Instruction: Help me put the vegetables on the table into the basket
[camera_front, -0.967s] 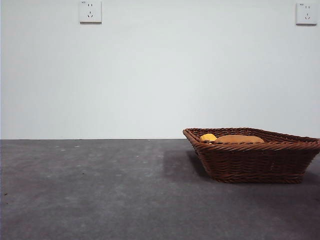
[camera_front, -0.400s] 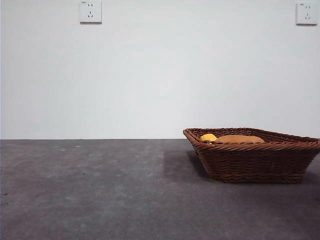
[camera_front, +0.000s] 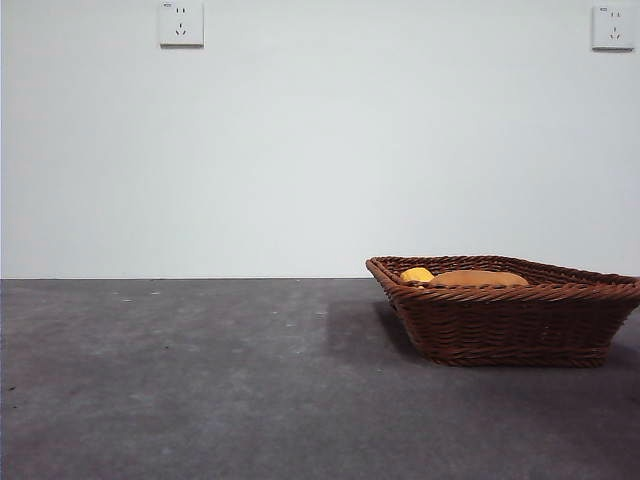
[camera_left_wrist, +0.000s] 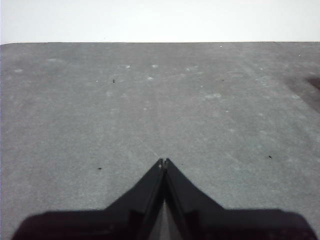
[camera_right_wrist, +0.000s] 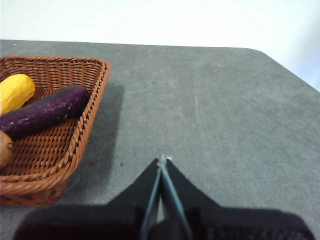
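Observation:
The brown wicker basket (camera_front: 505, 310) stands on the grey table (camera_front: 200, 380) at the right of the front view. Over its rim show the yellow corn (camera_front: 417, 274) and the tan potato (camera_front: 478, 278). In the right wrist view the basket (camera_right_wrist: 87, 115) holds the corn (camera_right_wrist: 15, 92), the purple eggplant (camera_right_wrist: 44, 111) and an edge of the potato (camera_right_wrist: 5, 148). My right gripper (camera_right_wrist: 163, 160) is shut and empty, over bare table beside the basket. Over bare table, away from the basket, my left gripper (camera_left_wrist: 163, 162) is shut and empty too.
Two wall sockets (camera_front: 181, 23) (camera_front: 612, 27) sit high on the white wall behind. The table's far edge and a rounded corner (camera_right_wrist: 265, 52) show in the right wrist view.

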